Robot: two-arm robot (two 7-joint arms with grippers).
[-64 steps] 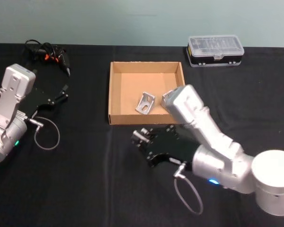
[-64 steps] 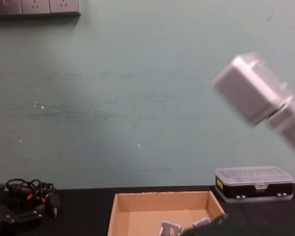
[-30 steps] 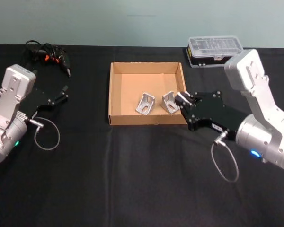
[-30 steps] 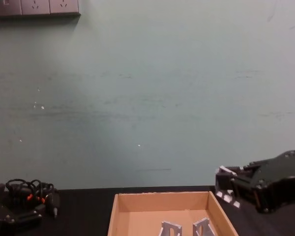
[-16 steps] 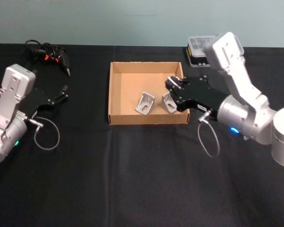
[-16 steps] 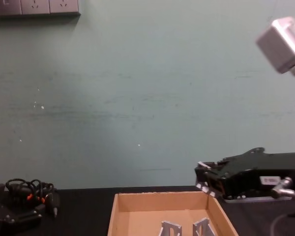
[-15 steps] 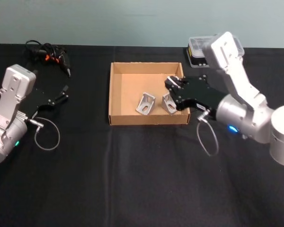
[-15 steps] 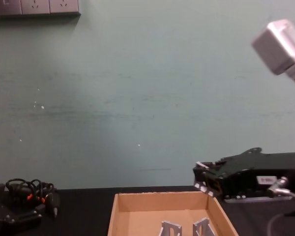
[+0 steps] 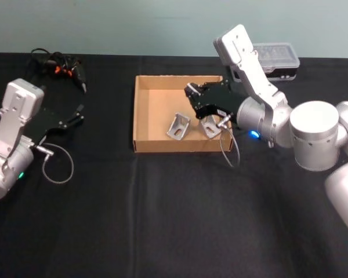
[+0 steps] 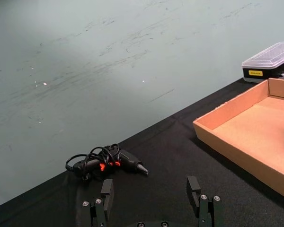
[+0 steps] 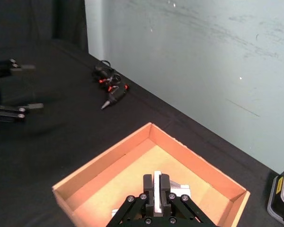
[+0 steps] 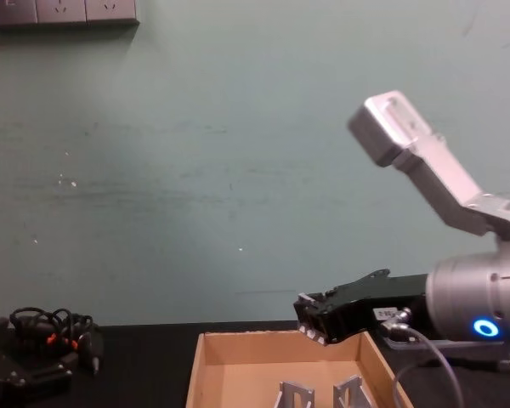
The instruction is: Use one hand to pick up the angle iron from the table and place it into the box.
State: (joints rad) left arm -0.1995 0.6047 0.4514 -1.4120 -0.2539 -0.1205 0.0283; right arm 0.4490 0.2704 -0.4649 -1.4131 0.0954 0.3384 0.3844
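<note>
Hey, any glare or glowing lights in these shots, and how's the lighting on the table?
Head view: a blue indicator light glows on the right arm, a green light on the left arm; the table shows no glare. Chest view: a blue ring light glows brightly. Left wrist view: the wall is brighter mid-frame.

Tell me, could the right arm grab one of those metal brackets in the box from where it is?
No, it already holds one. The right gripper hangs over the box, fingers shut on an angle iron, with the two others lying uncovered just beneath it; it would first need to let go of the one it holds.
</note>
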